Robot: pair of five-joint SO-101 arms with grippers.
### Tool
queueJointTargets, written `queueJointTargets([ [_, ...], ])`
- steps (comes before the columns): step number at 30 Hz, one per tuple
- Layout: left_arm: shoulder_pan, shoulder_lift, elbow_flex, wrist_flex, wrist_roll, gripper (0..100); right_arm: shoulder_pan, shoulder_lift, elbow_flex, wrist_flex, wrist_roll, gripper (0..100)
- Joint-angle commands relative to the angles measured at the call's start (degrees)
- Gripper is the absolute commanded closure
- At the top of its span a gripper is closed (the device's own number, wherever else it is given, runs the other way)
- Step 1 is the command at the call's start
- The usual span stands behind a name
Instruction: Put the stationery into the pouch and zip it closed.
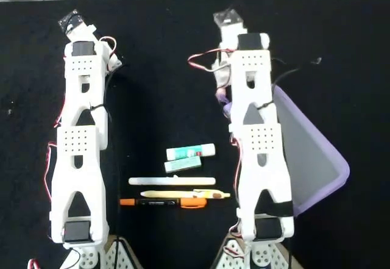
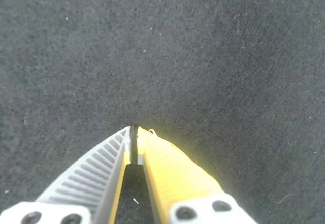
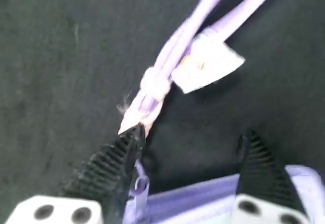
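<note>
Viewing from above first: the pouch (image 1: 314, 159), lilac-rimmed with a grey panel, lies flat on the black worktop (image 1: 158, 68). Its long axis runs from the far side toward the near side, slightly skewed, and the right arm covers its inner edge. Between the two arms sit five pieces of stationery in a column, each with its long axis across the worktop: green-and-white tube (image 1: 191, 152), pale green block (image 1: 183, 164), white stick (image 1: 172, 181), cream pen (image 1: 183, 194), orange pen (image 1: 163, 202). All are outside the pouch and none touch it. Both arms stretch away from their bases; the left pincer (image 1: 74, 22) and right pincer (image 1: 226, 17) are at the far end, well apart from the stationery.

Left wrist view: the left pincer (image 2: 133, 131) has its tips pressed together on nothing, over bare black cloth.

Right wrist view: the right pincer (image 3: 190, 140) has its fingers spread apart. The pouch (image 3: 203, 201) edge lies between them, with the zip pull (image 3: 139, 186) beside one finger. A lilac strap (image 3: 203, 10) runs away from that fingertip, with a white tag (image 3: 208, 61) on it.
</note>
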Motion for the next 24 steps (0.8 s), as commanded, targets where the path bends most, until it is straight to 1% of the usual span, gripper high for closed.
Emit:
queueJointTargets([
  [1, -2.3, 0.4, -0.9, -1.7, -0.7, 97, -2.4, -6.5, 6.8, 1.8, -0.4, 70.8],
  [4, -2.3, 0.4, -0.9, -1.8, -0.7, 97, -4.2, -8.3, 10.9, 1.7, -0.4, 70.8],
  [8, -2.3, 0.4, -0.9, -1.8, -0.7, 97, -5.0, -9.0, 10.9, 1.3, -0.4, 70.8],
  [12, -2.3, 0.4, -0.9, -1.8, -0.7, 97, -4.8, -10.8, 8.5, 1.6, -4.3, 70.8],
  [15, -2.3, 0.4, -0.9, -1.8, -0.7, 97, -6.0, -12.1, 8.9, 1.8, -5.4, 70.8],
  [18, -2.3, 0.4, -0.9, -1.8, -0.7, 97, -8.1, -13.0, 12.4, 1.8, -5.4, 70.8],
  [24, -2.3, 0.4, -0.5, -3.0, -0.7, 97, -8.4, -13.5, 17.7, 1.6, -11.7, 70.9],
])
